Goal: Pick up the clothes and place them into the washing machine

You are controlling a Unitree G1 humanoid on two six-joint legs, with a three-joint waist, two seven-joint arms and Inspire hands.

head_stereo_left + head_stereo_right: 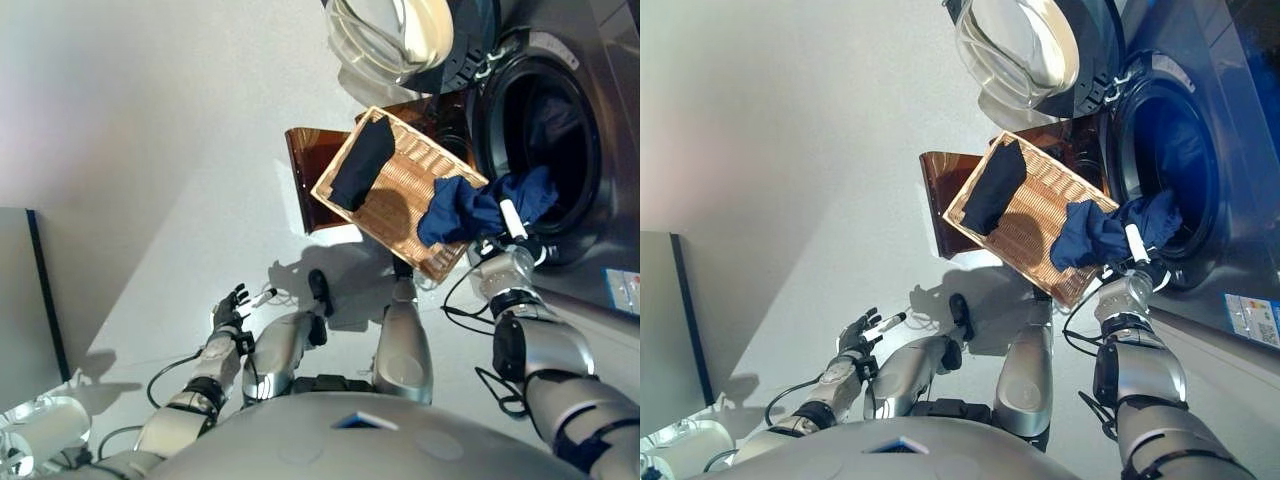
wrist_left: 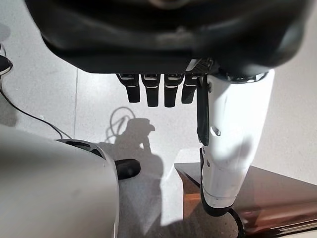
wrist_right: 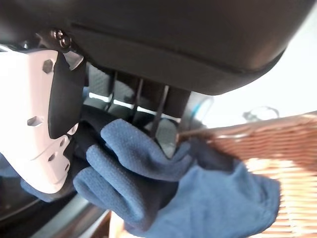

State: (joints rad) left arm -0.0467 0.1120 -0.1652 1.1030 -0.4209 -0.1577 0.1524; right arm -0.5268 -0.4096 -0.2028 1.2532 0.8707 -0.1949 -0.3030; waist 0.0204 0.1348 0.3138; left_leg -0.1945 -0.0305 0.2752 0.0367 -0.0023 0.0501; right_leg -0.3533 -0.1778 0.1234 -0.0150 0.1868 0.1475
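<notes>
- Both eye views look steeply down from the head, a little apart, sharing the tan woven wicker basket (image 1: 400,195), the grey front-loading washing machine (image 1: 560,150) and the pale floor (image 1: 170,150).
- The left wrist view looks along the left hand (image 2: 158,91), very close, toward that floor.
- The right wrist view sits tight behind the right hand (image 3: 44,129), facing the dark blue cloth (image 3: 163,188) and the basket's edge.

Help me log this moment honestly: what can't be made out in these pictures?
- Right hand fingers: buried in the blue garment in the eye views and right wrist view, so the grip is unclear.
- Washing machine drum: too dark to tell what it holds besides the blue garment.
- Basket floor under the black garment: covered.
- Brown stand: mostly hidden behind the basket.
- Left hand: idle, open.
</notes>
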